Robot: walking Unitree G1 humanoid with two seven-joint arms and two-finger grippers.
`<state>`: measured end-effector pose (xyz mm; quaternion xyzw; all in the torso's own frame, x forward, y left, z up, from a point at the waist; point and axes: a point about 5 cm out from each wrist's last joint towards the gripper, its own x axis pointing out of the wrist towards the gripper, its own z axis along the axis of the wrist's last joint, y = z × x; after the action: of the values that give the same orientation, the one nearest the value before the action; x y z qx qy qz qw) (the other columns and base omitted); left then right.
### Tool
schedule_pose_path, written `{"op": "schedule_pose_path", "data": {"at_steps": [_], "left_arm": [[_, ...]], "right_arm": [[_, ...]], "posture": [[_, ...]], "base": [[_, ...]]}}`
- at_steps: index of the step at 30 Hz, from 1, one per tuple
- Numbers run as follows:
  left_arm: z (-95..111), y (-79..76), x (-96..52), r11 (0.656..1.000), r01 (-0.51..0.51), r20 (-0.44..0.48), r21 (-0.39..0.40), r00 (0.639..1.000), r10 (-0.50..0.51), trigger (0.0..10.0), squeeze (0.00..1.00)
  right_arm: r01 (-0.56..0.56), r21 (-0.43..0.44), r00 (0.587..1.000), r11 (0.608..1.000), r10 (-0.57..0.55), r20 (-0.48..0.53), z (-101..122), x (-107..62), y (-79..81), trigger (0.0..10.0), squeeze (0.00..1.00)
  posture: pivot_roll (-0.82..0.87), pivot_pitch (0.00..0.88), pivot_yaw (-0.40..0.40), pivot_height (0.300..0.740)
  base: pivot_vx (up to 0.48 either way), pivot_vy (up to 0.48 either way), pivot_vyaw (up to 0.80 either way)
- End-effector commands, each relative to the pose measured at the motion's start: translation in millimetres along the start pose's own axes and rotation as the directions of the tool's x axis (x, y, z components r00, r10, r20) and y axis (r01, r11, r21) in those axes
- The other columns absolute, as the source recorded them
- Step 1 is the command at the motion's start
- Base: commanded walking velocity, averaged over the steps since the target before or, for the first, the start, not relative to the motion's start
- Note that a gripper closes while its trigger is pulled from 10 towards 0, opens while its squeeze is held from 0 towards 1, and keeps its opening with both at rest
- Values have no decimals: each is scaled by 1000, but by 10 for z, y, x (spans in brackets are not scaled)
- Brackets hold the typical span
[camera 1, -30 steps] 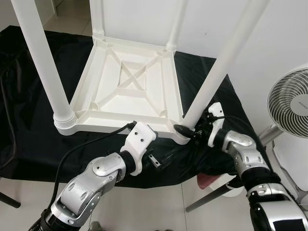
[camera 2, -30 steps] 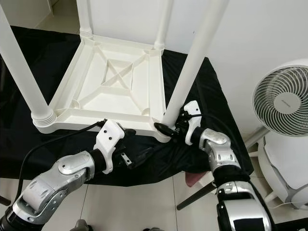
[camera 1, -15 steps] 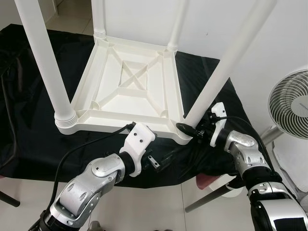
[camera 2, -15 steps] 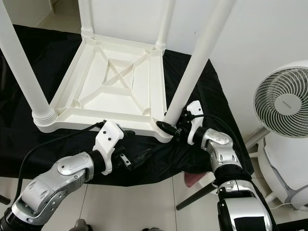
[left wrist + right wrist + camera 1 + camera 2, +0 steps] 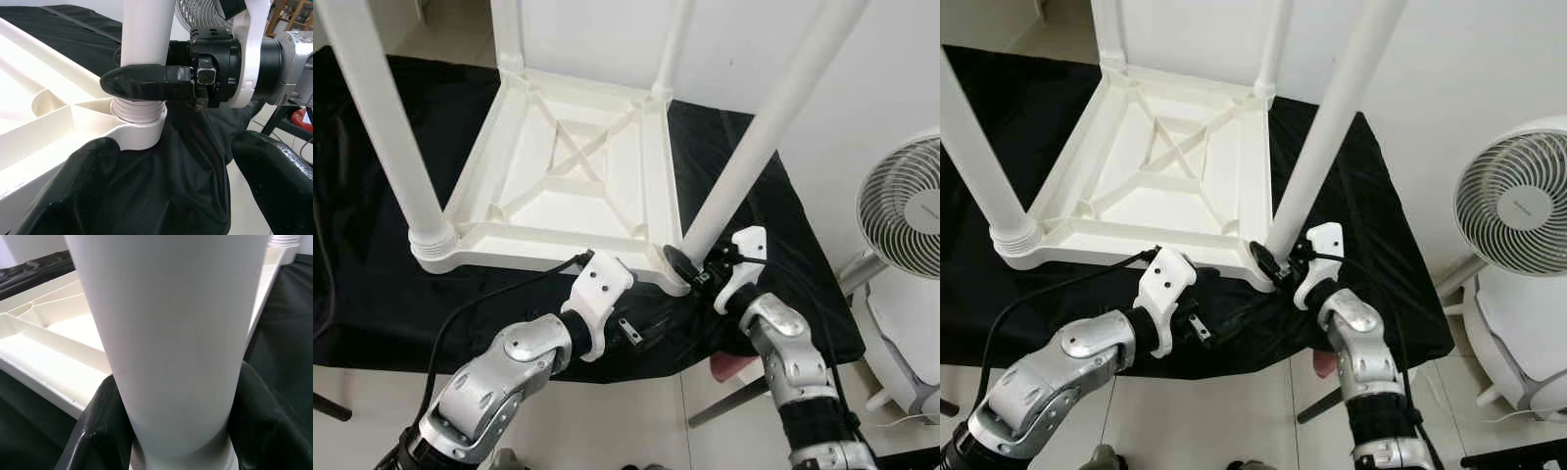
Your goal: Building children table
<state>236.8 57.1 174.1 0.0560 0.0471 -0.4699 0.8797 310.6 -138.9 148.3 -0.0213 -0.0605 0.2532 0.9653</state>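
My right gripper [image 5: 690,269] is clamped round the near right leg [image 5: 754,157], low by its socket. My left gripper [image 5: 1197,323] hangs spread apart at the near edge of the upturned table top [image 5: 578,186], which lies on black cloth [image 5: 372,294]. Judgement: hollow plastic, light, stiff, slick; gripping low near the threaded collar should give best control.
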Motion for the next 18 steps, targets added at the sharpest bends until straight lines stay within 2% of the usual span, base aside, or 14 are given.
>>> {"op": "schedule_pose_path", "data": {"at_steps": [1, 3, 6, 8, 9, 13, 16, 17, 18], "left_arm": [[-15, -82, 27, 996, 94, -7, -5, 996, -94, 10000, 0], [-18, -82, 36, 995, 98, -7, -5, 995, -98, 10000, 0], [-19, -85, 39, 995, 99, -6, -5, 995, -99, 10000, 0], [-20, -92, 45, 995, 97, -3, -6, 995, -97, 10000, 0], [-21, -96, 46, 995, 96, -1, -6, 995, -96, 10000, 0], [-27, -101, 56, 995, 95, 1, -8, 995, -95, 10000, 0], [-27, -102, 59, 995, 95, 1, -5, 995, -95, 10000, 0], [-28, -100, 59, 995, 95, 2, -4, 995, -95, 10000, 0], [-21, -88, 63, 996, 89, 4, -2, 996, -89, 10000, 0]], "right_arm": [[129, -11, 989, 992, -130, -76, -97, -61, -28, 10000, 0], [294, -6, 952, 956, -293, -88, -84, -63, -17, 10000, 0], [353, -13, 932, 936, -352, -87, -72, -71, -4, 10000, 0], [502, -10, 860, 865, -501, -98, -76, -93, 0, 10000, 0], [540, -1, 837, 842, -537, -110, -80, -96, 27, 10000, 0], [523, 29, 846, 852, -515, -137, -67, -79, 137, 10000, 0], [513, 36, 853, 858, -504, -137, -60, -75, 157, 10000, 0], [498, 42, 862, 866, -490, -129, -46, -69, 178, 10000, 773], [452, 101, 891, 886, -442, -103, 8, -42, 213, 10000, 1000]], "posture": [[54, 129, -123, 740], [54, 128, -129, 740], [56, 122, -135, 740], [59, 117, -141, 740], [60, 115, -146, 740], [58, 106, -150, 740], [58, 106, -150, 740], [61, 101, -155, 740], [62, 95, -157, 740]], "base": [[0, 0, 0], [0, 0, 0], [0, 0, 0], [0, 0, 0], [0, 0, 0], [0, 0, 0], [0, 0, 0], [0, 0, 0], [0, 0, 0]]}}
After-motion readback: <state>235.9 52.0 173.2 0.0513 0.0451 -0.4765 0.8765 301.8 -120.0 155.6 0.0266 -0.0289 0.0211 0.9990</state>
